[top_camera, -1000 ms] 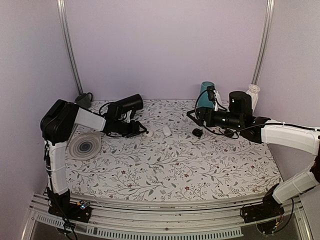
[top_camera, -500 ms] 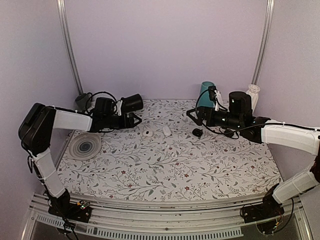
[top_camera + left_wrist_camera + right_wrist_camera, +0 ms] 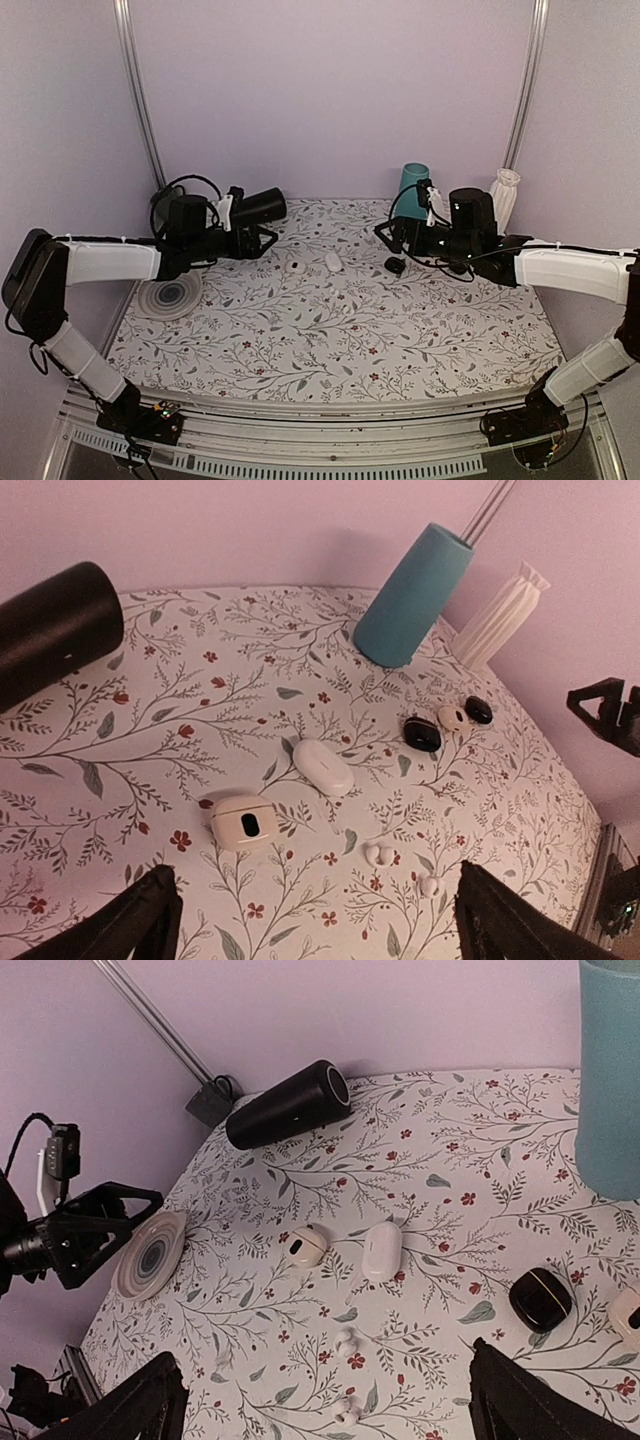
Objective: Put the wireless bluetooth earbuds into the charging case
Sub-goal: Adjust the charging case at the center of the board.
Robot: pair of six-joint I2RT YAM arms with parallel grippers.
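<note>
The charging case point(image 3: 323, 766) is a closed, glossy white pebble lying mid-table; it also shows in the right wrist view point(image 3: 381, 1249) and the top view point(image 3: 333, 261). Two white earbuds lie loose in front of it, one point(image 3: 378, 854) nearer the case and one point(image 3: 430, 885) farther out; both show in the right wrist view too point(image 3: 345, 1341) point(image 3: 347, 1412). My left gripper point(image 3: 262, 240) is open and empty, hovering left of the case point(image 3: 315, 880). My right gripper point(image 3: 392, 232) is open and empty, hovering right of it point(image 3: 322, 1355).
A rounder cream case with a black oval mark point(image 3: 243, 822) lies beside the pebble case. Small black pieces point(image 3: 422, 732) and a tiny white piece point(image 3: 452, 716) lie to the right. A teal cup point(image 3: 412, 178), black cylinder point(image 3: 262, 206), white pleated object point(image 3: 505, 190) and grey plate point(image 3: 170, 295) stand around.
My left gripper has drawn back to the left and up from beside the rounder cream case, its arm stretching out low. My right gripper has hardly moved. The cases and earbuds have not moved.
</note>
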